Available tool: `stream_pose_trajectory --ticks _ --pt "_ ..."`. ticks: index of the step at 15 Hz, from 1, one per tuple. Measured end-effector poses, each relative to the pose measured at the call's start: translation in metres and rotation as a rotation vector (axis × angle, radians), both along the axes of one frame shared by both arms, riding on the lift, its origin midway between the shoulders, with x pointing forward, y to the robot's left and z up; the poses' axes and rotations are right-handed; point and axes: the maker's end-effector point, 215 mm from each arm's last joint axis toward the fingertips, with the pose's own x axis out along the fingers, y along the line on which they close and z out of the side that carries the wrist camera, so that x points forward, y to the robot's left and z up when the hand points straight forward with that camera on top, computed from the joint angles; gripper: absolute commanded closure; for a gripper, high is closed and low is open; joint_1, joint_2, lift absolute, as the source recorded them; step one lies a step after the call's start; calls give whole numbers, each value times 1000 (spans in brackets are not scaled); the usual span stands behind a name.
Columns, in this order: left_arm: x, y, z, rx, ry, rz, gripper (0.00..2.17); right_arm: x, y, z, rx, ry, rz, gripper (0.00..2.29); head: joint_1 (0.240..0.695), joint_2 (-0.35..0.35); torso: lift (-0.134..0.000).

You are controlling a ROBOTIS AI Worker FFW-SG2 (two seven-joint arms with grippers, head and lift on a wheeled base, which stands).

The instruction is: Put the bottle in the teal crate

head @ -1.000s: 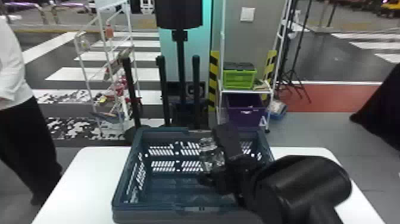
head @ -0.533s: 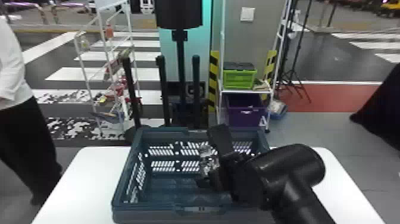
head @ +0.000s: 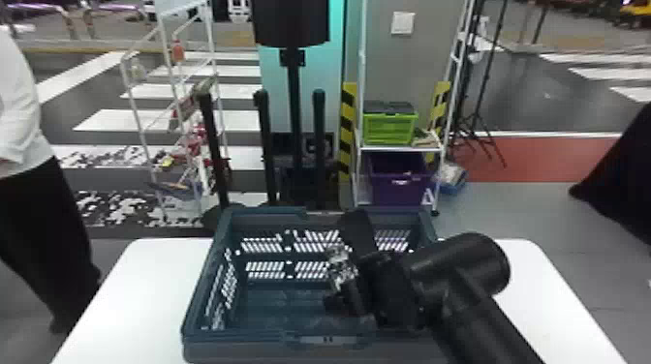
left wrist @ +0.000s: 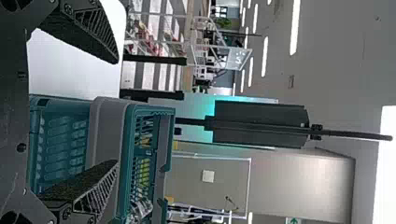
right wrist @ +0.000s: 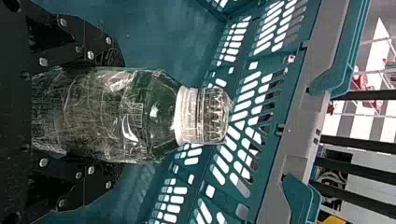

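Observation:
In the head view my right gripper (head: pixel 346 261) is inside the teal crate (head: pixel 198 290), at its right half, shut on the clear bottle (head: pixel 339 265). The right wrist view has the bottle (right wrist: pixel 112 114) between both fingers of the right gripper (right wrist: pixel 116 114), its white cap pointing away, with the perforated wall of the crate (right wrist: pixel 285 154) beyond. In the left wrist view my left gripper (left wrist: pixel 116 112) stands open with nothing between its fingers, and past them are the crate (left wrist: pixel 126 163) and, inside it, part of the bottle (left wrist: pixel 140 209).
The crate stands on a white table (head: pixel 140 290). Behind the table are a wire rack (head: pixel 169 97) at left, a black stand (head: pixel 295 121), and a shelf with a green crate (head: pixel 390 128) above a purple bin (head: pixel 399 181). A person stands at the left edge.
In the head view the right forearm has swung left and upright, and the gripper has shifted slightly left and lower within the crate, still holding the bottle.

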Motion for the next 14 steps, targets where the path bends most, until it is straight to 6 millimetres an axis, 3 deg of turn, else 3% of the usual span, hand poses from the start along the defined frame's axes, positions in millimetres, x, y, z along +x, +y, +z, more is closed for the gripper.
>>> stream_pose_trajectory --ticks 1,2,3,4,9,14 --pt "0 0 0 -1 -1 0 124 1 0 -1 -3 0 2 2081 499 0 0" --pt "-1 0 1 -2 -4 1 124 1 1 -2 -5 4 4 1720 499 0 0" --pt "-1 1 2 -2 -7 2 124 0 1 -3 -5 7 6 677 499 0 0" --pt "-2 1 2 -3 -9 2 124 -1 3 -4 -2 11 9 -2 499 0 0" --pt "-3 1 5 -6 -14 2 124 -1 13 1 26 0 21 46 499 0 0" --pt "-6 2 8 -8 -19 4 124 -1 45 38 127 -120 51 46 499 0 0"
